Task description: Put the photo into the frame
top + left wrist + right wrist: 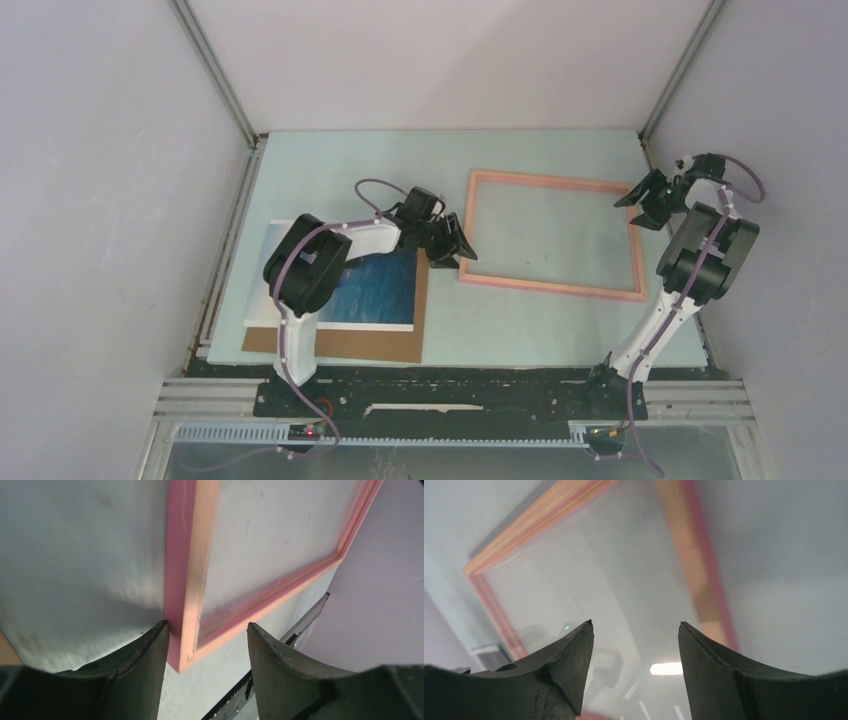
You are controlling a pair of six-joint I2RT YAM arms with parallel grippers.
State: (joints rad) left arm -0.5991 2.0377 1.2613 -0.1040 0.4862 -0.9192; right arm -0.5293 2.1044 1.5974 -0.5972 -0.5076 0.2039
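- The photo [385, 285] lies face up at the left of the table [520, 335], on a brown card [340, 346], partly hidden by the left arm.
- The frame [550, 284] lies right of the photo, apart from it, with the table showing through its middle.
- The left gripper [460, 248] is at the frame's near left corner. Its fingers [150, 650] are spread, with the corner between them and one tip against the pink outer edge.
- The right gripper [645, 205] is at the frame's far right corner, its fingers [574, 655] spread and holding nothing.
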